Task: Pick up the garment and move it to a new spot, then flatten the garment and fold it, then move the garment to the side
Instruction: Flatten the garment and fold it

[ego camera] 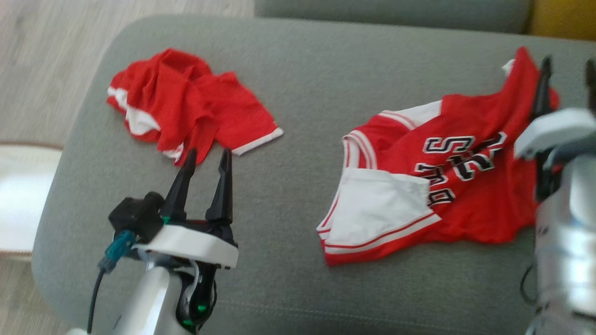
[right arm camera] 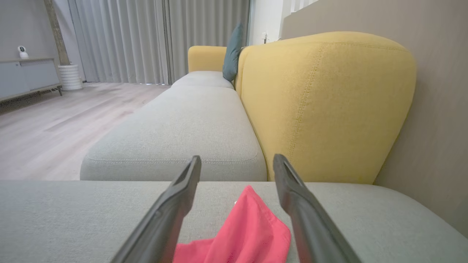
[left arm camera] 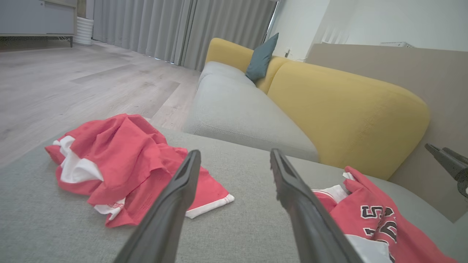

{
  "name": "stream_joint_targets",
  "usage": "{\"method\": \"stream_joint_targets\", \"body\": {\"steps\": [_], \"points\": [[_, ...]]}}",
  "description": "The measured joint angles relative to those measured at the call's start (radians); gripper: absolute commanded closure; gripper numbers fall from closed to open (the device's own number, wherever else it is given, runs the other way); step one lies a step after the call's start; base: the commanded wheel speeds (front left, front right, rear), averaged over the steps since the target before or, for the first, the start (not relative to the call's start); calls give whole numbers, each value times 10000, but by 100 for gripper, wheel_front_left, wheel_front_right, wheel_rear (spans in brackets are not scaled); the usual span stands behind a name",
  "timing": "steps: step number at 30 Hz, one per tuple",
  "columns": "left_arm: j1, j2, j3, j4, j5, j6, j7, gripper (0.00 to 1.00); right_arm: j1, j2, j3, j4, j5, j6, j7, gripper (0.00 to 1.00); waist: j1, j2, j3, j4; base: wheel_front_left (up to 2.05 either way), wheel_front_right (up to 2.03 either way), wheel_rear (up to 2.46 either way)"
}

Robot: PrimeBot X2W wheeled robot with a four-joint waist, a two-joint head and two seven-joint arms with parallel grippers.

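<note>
**Both grippers wide over two red garments on the grey cushion**

From above, the head view lays out the grey seat cushion (ego camera: 298,93). A lettered jersey (ego camera: 442,181) is spread unevenly on its right part, and a crumpled red garment (ego camera: 186,104) lies well apart on the left. The wrist views look along the cushion instead and add the room: a yellow backrest (right arm camera: 321,102), a teal pillow (left arm camera: 261,58), grey curtains (left arm camera: 164,29) and a pale wood floor (left arm camera: 73,84).

The jersey is smooth red knit with white side panels, red-striped trim and black block letters edged in white. The other garment is bunched into soft folds with white hems. The cushion is a coarse weave with rounded corners and a stitched seam.

The left gripper (ego camera: 209,153) hovers just short of the crumpled garment, its fingers spread wide and holding nothing. The right gripper (ego camera: 567,70) sits high over the jersey's right side. Its fingers (right arm camera: 175,204) are parted, and a peak of red cloth stands loose below them.
</note>
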Motion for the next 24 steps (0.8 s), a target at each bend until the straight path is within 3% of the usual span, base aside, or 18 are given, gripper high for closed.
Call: {"method": "stream_joint_targets", "body": {"steps": [7, 12, 18, 24], "points": [[416, 4, 159, -150, 100, 79, 0, 0, 2543, 63, 2518, -1436, 3486, 0, -265, 0, 0, 0, -613, -691, 0, 0, 0], [494, 6, 163, -148, 100, 65, 0, 0, 4629, 140, 3628, -3087, 4955, 0, -270, 0, 0, 0, -802, -1177, 0, 0, 0], [508, 6, 38, 127, 100, 52, 0, 0, 6126, 155, 4092, -4360, 5478, 0, -219, 0, 0, 0, -811, -1630, 0, 0, 0], [506, 6, -146, 376, 100, -35, 0, 0, 6362, 180, 4376, -5009, 5306, 0, -59, 0, 0, 0, -609, -1868, 0, 0, 0]]}}
